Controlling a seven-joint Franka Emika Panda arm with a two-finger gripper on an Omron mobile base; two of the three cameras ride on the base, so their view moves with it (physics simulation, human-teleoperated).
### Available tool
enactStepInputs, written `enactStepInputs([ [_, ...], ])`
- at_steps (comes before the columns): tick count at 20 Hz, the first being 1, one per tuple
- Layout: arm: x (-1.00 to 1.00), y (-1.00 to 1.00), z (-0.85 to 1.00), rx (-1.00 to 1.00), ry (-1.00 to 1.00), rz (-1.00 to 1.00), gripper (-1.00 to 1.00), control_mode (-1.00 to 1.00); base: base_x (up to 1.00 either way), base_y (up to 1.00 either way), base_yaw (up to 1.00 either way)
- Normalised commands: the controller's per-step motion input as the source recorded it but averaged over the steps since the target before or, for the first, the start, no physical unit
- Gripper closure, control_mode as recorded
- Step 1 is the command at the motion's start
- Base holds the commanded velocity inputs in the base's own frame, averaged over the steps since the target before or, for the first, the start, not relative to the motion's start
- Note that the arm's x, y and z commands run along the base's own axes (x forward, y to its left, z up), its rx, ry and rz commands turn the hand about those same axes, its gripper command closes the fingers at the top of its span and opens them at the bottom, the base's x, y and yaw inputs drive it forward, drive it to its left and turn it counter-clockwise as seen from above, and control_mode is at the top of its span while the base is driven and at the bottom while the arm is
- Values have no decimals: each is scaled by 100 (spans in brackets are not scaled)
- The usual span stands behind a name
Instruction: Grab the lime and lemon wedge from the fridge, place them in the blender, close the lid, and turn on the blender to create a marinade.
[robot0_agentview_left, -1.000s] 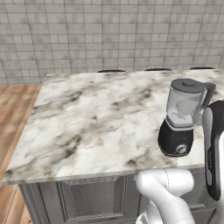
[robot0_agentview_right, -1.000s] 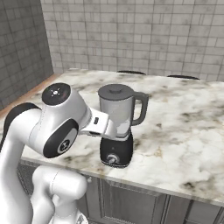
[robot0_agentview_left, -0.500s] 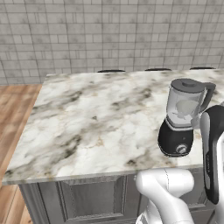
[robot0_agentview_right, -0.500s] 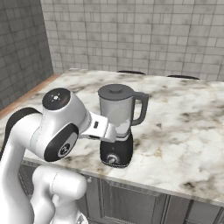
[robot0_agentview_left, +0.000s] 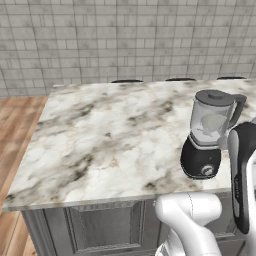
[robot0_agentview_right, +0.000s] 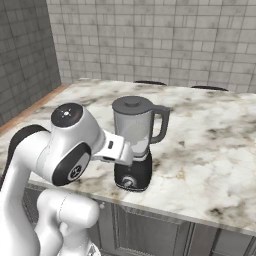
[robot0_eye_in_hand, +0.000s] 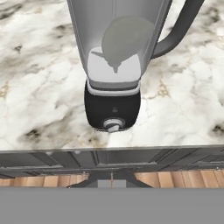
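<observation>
**Marble counter, lidded blender, only the knob left to turn**

Marble veined in grey and tan covers the island counter (robot0_agentview_left: 100, 145), and the blender (robot0_agentview_left: 207, 135) stands near its front edge, on the side where the arm rises. The lid (robot0_agentview_right: 132, 104) already sits flat on top of the jar, and through the tinted wall in the hand view a rounded pale-green shape (robot0_eye_in_hand: 124, 38) rests low inside the jar. I cannot tell whether that is the lime, the lemon wedge, or both pressed together. The fridge is out of these frames.

Judging from this, fetching, loading and closing the lid look finished, and the one step remaining is switching the machine on. The silver knob (robot0_eye_in_hand: 113, 125) faces the hand camera squarely from the front of the black base, so the hand seems lined up on it from just off the counter's edge. The fingertips are visible at the bottom of the hand view; the claw is fully closed and, as far as the pictures show, grips nothing. The knob appears untouched so far.
</observation>
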Motion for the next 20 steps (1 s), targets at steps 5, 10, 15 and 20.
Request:
enactStepInputs([
  [5, 0, 0, -52, 0, 1, -1, 100, -100, 0, 0, 0],
  [10, 9, 6, -56, 0, 0, -2, 100, -100, 0, 0, 0],
  [15, 20, 14, -50, 0, 0, -2, 100, -100, 0, 0, 0],
  [20, 22, 1, -28, 0, -1, 0, 100, -100, 0, 0, 0],
])
